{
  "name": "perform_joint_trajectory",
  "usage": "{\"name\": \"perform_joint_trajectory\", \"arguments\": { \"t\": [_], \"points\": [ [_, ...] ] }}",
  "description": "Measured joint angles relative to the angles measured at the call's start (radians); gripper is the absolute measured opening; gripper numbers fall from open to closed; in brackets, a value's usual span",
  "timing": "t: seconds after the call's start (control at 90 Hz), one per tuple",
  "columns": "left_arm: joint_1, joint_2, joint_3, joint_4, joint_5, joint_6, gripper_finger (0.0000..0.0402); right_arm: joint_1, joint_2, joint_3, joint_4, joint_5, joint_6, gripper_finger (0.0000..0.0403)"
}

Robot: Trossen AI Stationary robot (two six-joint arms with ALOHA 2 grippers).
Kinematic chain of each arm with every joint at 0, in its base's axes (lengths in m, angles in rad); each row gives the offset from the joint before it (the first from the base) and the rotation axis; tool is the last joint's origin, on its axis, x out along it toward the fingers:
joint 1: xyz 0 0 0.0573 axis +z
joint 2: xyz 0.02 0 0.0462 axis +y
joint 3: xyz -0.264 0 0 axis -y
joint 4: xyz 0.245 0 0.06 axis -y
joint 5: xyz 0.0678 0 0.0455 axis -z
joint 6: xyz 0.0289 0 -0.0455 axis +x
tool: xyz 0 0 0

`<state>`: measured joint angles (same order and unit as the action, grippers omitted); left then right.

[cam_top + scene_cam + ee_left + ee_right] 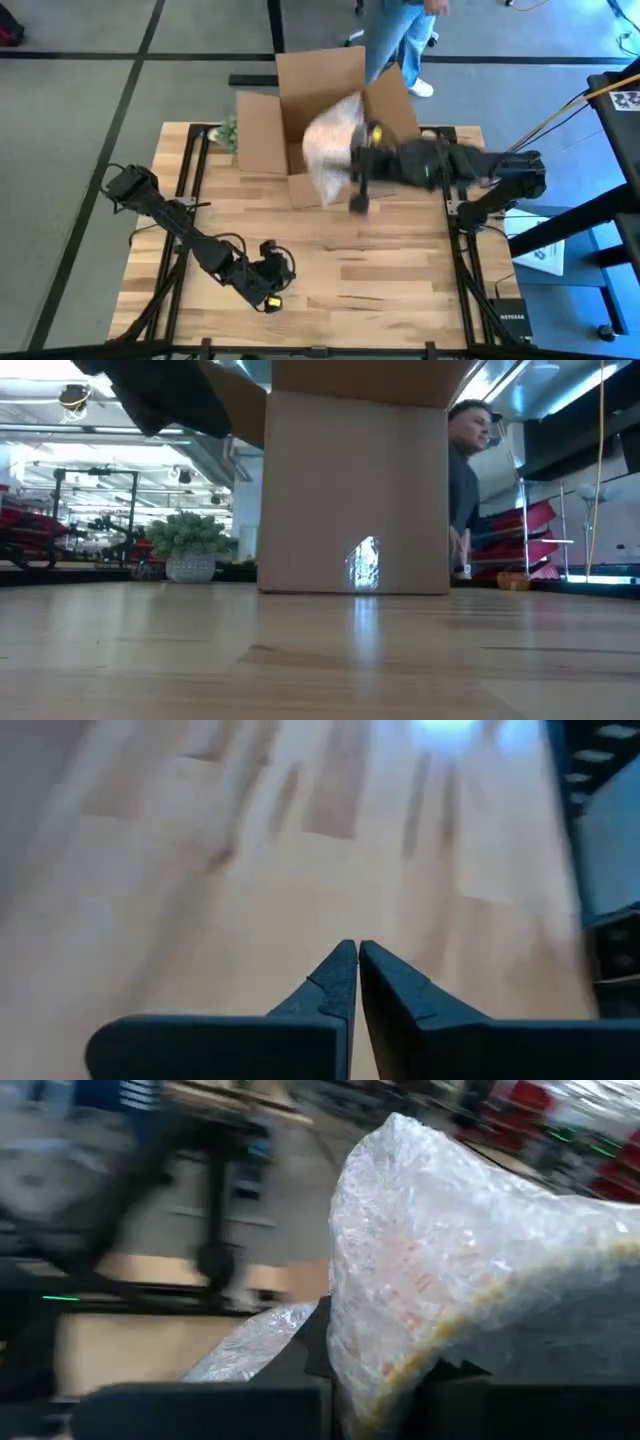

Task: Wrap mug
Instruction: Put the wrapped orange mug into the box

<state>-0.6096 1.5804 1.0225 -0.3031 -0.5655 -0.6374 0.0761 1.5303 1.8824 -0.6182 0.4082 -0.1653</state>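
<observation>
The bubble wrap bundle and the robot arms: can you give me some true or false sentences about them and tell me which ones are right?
1. The right gripper is shut on the bubble wrap bundle. True.
2. The bundle is over the open cardboard box. True: in the high view it hangs at the box's opening.
3. The left gripper holds a mug. False: its fingers are shut on nothing, above the bare wooden table.
4. The box lies at the table's near edge. False: it sits at the far edge.
5. A potted plant stands beside the box. True.
</observation>
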Motion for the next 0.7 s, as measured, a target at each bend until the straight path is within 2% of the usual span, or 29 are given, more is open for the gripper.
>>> {"name": "perform_joint_trajectory", "arguments": {
  "t": [0.133, 0.289, 0.478, 0.7],
  "points": [
    [0.039, -0.063, 0.000, -0.111, -0.016, 0.020, 0.0000, -0.193, 0.055, 0.019, -0.067, -0.088, 0.035, 0.0007],
    [0.085, -0.110, 0.000, -0.184, -0.018, 0.072, 0.0000, -0.358, 0.136, 0.021, -0.172, -0.257, 0.080, 0.0007],
    [0.130, -0.115, 0.000, -0.216, -0.003, 0.136, 0.0000, -0.430, 0.245, 0.020, -0.275, -0.296, 0.082, 0.0007],
    [0.158, -0.115, 0.000, -0.215, 0.010, 0.177, 0.0000, -0.444, 0.389, 0.021, -0.303, -0.376, 0.082, 0.0007]
  ]
}}
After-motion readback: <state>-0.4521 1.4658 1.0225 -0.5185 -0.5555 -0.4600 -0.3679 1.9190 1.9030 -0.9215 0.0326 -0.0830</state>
